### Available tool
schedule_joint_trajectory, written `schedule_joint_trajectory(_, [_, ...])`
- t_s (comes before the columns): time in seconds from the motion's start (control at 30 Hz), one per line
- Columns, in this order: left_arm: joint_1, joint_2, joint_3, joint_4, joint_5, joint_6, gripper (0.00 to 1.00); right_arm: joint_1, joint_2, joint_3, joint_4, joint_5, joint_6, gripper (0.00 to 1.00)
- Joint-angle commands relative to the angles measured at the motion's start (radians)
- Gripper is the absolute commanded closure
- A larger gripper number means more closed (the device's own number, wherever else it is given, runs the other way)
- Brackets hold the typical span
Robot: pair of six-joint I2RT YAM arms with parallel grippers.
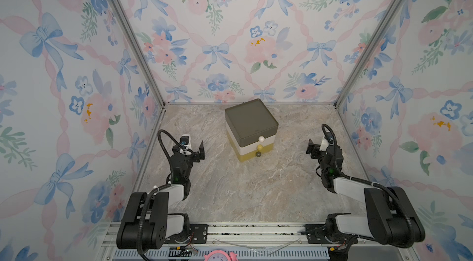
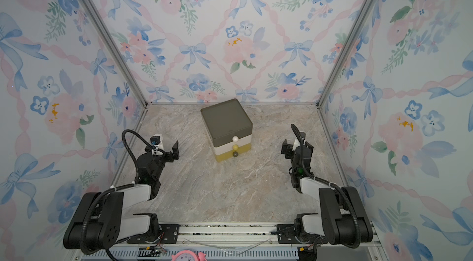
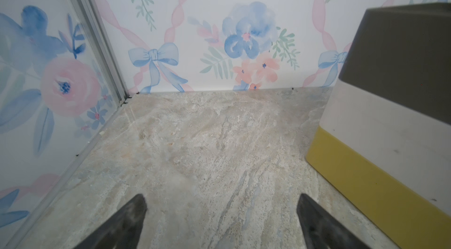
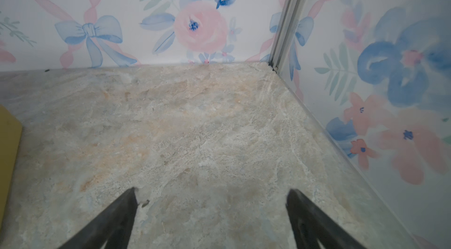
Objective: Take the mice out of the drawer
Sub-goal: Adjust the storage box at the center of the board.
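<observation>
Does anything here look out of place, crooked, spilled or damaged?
Only the three-drawer box sits turned at an angle to the back wall, not square to it. Nothing looks spilled or damaged.

No legible text (pink clock (image 1: 218, 257) numerals too blurred to read).

Drawer box (image 1: 250, 121): olive-grey, white, yellow tiers. Tabletop (image 1: 230, 190): beige-grey marble. Walls (image 1: 230, 42): pink-blue floral, bows.

This is a staged robot test cell, not a lived-in room. Floral bow-print wall panels (image 1: 230, 29) sit in bare aluminium posts (image 1: 132, 37) around a marble-look bench (image 1: 243, 190). The left arm (image 1: 176, 177) and right arm (image 1: 345, 188) are bolted to a metal rail (image 1: 256, 229).
</observation>
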Motion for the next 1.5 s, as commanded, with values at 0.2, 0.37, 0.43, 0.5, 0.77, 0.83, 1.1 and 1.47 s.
schedule_joint_trajectory(0.2, [0.020, -0.298, 0.166, -0.488, -0.143, -0.416, 0.02, -0.139, -0.269, 0.258, -0.765, -0.127, 0.497, 0.04])
schedule_joint_trajectory(0.37, [0.032, -0.296, 0.265, -0.586, 0.004, -0.564, 0.02, -0.104, -0.287, 0.307, -0.865, -0.275, 0.580, 0.04])
schedule_joint_trajectory(0.43, [0.025, -0.250, 0.341, -0.635, 0.107, -0.556, 0.02, -0.036, -0.272, 0.358, -0.918, -0.294, 0.576, 0.04])
schedule_joint_trajectory(0.5, [0.014, -0.198, 0.416, -0.667, 0.190, -0.560, 0.02, 0.052, -0.249, 0.416, -0.961, -0.283, 0.583, 0.04])
schedule_joint_trajectory(0.77, [-0.124, 0.139, 0.766, -0.695, 0.363, -0.444, 0.02, 0.334, -0.103, 0.599, -0.944, -0.286, 0.678, 0.04])
schedule_joint_trajectory(0.83, [-0.141, 0.245, 0.864, -0.707, 0.407, -0.449, 0.02, 0.362, -0.052, 0.647, -0.931, -0.295, 0.691, 0.04])
schedule_joint_trajectory(1.1, [-0.186, 0.606, 1.220, -0.832, 0.536, -0.416, 0.12, 0.397, 0.136, 0.802, -0.931, -0.292, 0.700, 0.04])
schedule_joint_trajectory(1.47, [-0.193, 0.725, 1.348, -0.940, 0.659, -0.350, 0.26, 0.401, 0.318, 0.957, -0.905, -0.325, 0.674, 0.04])
